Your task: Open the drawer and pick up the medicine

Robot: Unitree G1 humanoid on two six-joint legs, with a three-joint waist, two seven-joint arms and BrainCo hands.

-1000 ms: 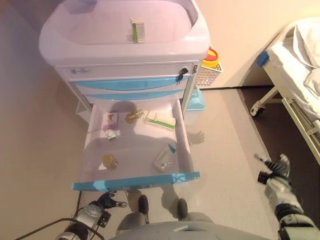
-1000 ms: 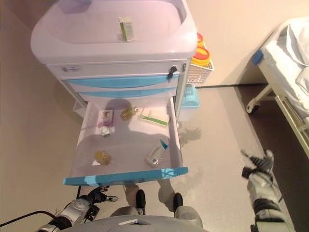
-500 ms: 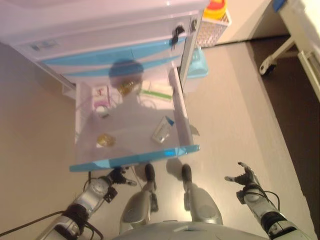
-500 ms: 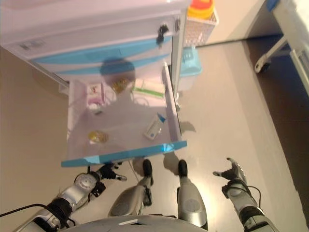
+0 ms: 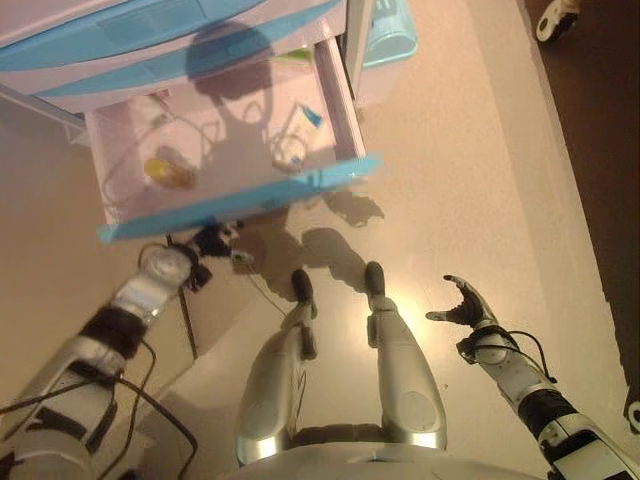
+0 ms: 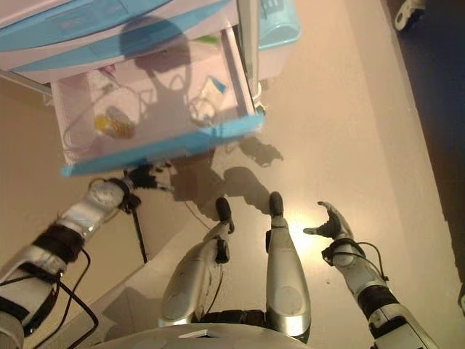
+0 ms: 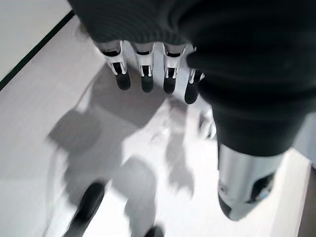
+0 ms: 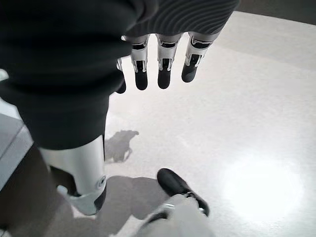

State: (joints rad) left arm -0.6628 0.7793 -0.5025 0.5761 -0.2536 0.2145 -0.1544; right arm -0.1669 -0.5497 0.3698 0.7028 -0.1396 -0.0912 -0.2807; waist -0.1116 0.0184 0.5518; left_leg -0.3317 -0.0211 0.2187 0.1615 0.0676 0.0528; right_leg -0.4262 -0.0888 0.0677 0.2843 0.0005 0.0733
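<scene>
The cart's bottom drawer (image 5: 240,199) stands pulled out, with a blue front edge. Inside lie a small yellow vial (image 5: 164,170) on the left and a white and blue medicine box (image 5: 297,128) on the right; the drawer's back part is hidden under the cart's upper drawers. My left hand (image 5: 207,242) is low, just below the drawer's front edge near its left end, fingers straight and holding nothing (image 7: 143,74). My right hand (image 5: 467,305) hangs over the floor, far right of the drawer, open and empty (image 8: 163,69).
The cart's upper drawers with blue fronts (image 5: 150,30) are closed above the open one. A light blue bin (image 5: 388,30) stands beside the cart on the right. A bed's wheel (image 5: 556,14) and a dark floor strip (image 5: 600,120) lie at the far right.
The camera has tilted down, so the cart's top has left the view. My right hand has stayed open and come lower, nearer my body. My left hand stays under the drawer's front.
</scene>
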